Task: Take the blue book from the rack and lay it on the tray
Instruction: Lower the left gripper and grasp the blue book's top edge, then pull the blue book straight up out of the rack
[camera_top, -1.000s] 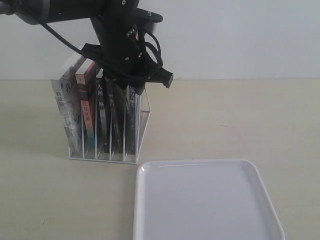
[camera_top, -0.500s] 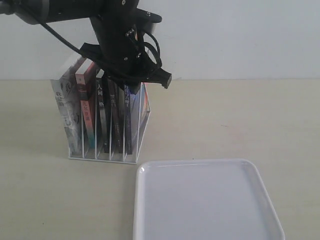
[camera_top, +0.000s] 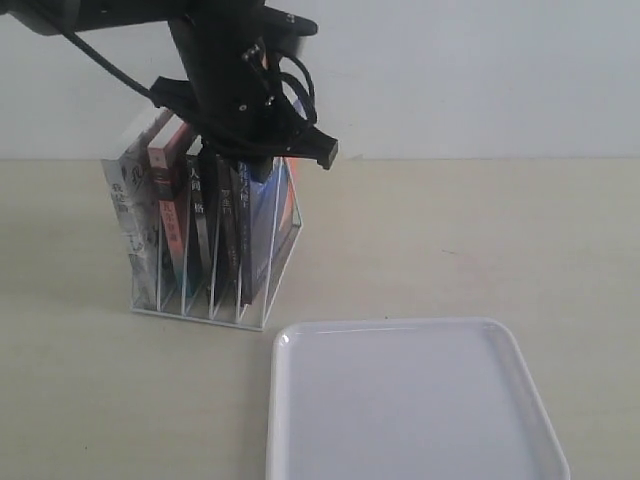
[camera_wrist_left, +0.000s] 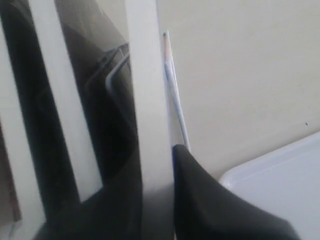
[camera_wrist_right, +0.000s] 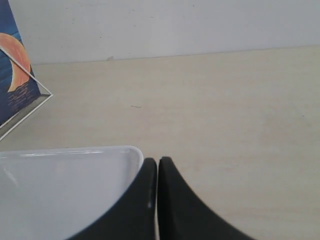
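The blue book (camera_top: 268, 215) stands tilted in the rightmost slot of the white wire rack (camera_top: 200, 305), with some blue and orange cover showing. My left gripper (camera_top: 255, 165) reaches down from above and is shut on the book's top edge. In the left wrist view the pale page edge (camera_wrist_left: 150, 100) runs between the dark fingers (camera_wrist_left: 210, 200) of this gripper (camera_wrist_left: 157, 170). The white tray (camera_top: 410, 400) lies in front of the rack, to its right. My right gripper (camera_wrist_right: 157, 162) is shut on nothing, held back from the tray's far right corner (camera_wrist_right: 127, 152). It is out of the exterior view.
Black-spined books (camera_top: 215, 215), a pink-and-teal-spined book (camera_top: 170, 220) and a white book (camera_top: 130, 200) fill the other slots. A rack wire (camera_wrist_left: 175, 100) runs beside the gripped book. The beige table (camera_top: 480, 240) meets a white wall behind.
The left arm has moved up and to the left. The blue book has tilted and shows more cover, and the rack has shifted slightly left with it.
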